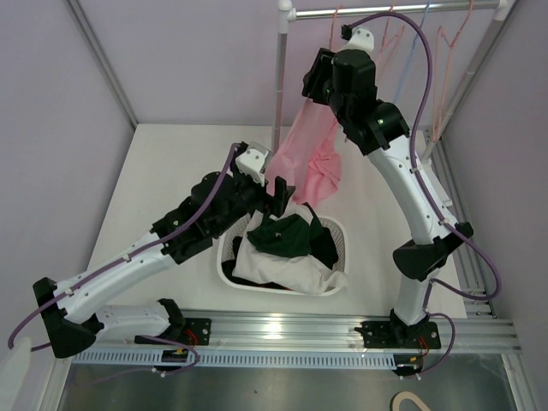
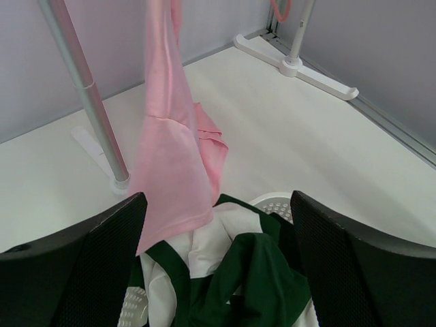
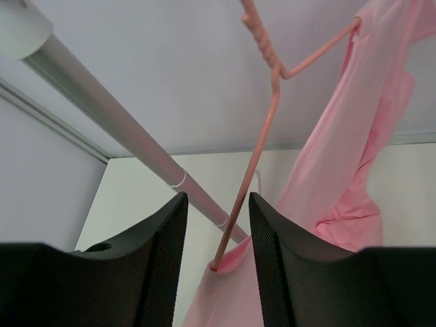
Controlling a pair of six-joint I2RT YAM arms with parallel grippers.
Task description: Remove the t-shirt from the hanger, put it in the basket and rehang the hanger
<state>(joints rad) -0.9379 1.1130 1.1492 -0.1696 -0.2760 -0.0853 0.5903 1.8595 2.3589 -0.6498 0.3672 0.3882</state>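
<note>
1. The t-shirt (image 1: 312, 158) hangs off a pink wire hanger (image 3: 262, 129) on the rail (image 3: 129, 139) at the back. Its hem trails down to just above the basket (image 1: 340, 231) of dark and white laundry.
2. Handling, my guess: it's thin, floppy and really light. It'll bunch and stretch rather than slide off clean, and the collar could snag on a hanger end. The hanger is skinny wire, so it'll probably swing the second I tug.
3. Where I'd grab: the low hanging fabric near the hem with my left, pinching a decent fold and not a single layer. The right steadies the wire up top.
4. Looks: plain pale pink, no print that I can see. It's draped in a narrow column with long vertical folds and a crumpled lump low on one side.
5. My left gripper (image 2: 218, 199) is spread wide, empty, sitting over the basket with the hem right by one finger.
6. My right gripper (image 3: 216, 197) is up by the rail with its fingers a little apart. One arm of the hanger runs down between them, but I'm not pinching it.
</note>
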